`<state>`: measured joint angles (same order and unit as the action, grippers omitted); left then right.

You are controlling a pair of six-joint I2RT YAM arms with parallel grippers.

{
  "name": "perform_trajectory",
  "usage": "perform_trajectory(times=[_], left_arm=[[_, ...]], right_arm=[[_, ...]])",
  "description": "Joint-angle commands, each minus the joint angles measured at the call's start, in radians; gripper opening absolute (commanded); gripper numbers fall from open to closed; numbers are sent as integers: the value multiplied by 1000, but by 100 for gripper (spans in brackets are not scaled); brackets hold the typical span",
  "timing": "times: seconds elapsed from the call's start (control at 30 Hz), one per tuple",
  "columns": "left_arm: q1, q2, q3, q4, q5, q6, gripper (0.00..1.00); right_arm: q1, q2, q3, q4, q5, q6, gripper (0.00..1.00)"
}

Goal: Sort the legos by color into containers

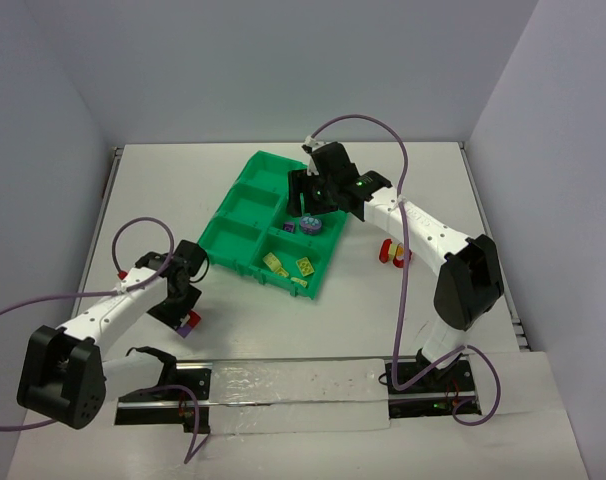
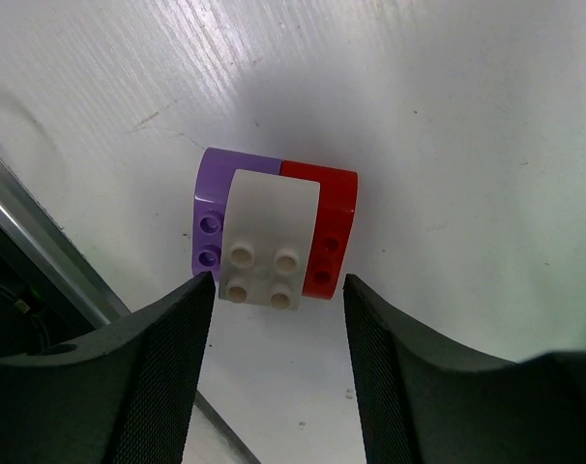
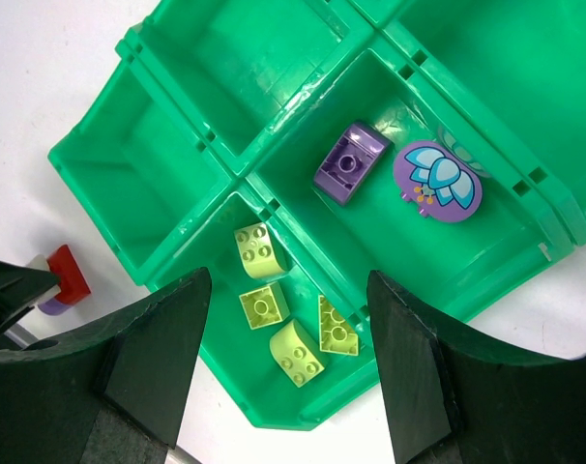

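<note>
On the white table (image 1: 283, 330), a green tray (image 1: 245, 190) is lying at an angle between the 2 arms, its 6 compartments running 2 by 3; 4 yellow bricks (image 3: 259, 251) are lying loose in the corner compartment nearest the arm bases; in the compartment next to it, across 1 shared wall, a purple brick (image 3: 349, 162) and a round purple piece (image 3: 436, 181) printed with a pale blue flower are lying just beside each other; the right gripper (image 3: 285, 290) is hovering above these 2 compartments, its fingers (image 3: 158, 358) spread wide and gripping nothing; the left gripper (image 2: 278, 295) is hanging low over the table, near and to the left of the tray, its fingers (image 2: 167, 377) parted and empty; just beyond their tips a brick cluster (image 2: 274, 232) is sitting on the table, a purple part and a red part side by side with a white part against them, 4 studs facing the camera; whether the tips are touching it cannot be told; right of the tray, small red and yellow pieces (image 1: 393, 252) are lying on the table, too small to make out
</note>
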<state>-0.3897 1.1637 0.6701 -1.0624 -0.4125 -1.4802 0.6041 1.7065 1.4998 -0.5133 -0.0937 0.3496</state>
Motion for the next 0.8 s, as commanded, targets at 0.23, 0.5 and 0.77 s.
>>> perform_trajectory(times=[0.23,0.5,0.77], left_arm=[[8,-15,-27,45,8,-12,51],[8,11,-18,58,2,16,68],[9,-16,-26,58,-2,-2,57]], right_arm=[[-1,-3,44,-12,12,-15,73],[-2,-15,26,-6,14,-14,73],[-2,-20,21,-7,18,-14,73]])
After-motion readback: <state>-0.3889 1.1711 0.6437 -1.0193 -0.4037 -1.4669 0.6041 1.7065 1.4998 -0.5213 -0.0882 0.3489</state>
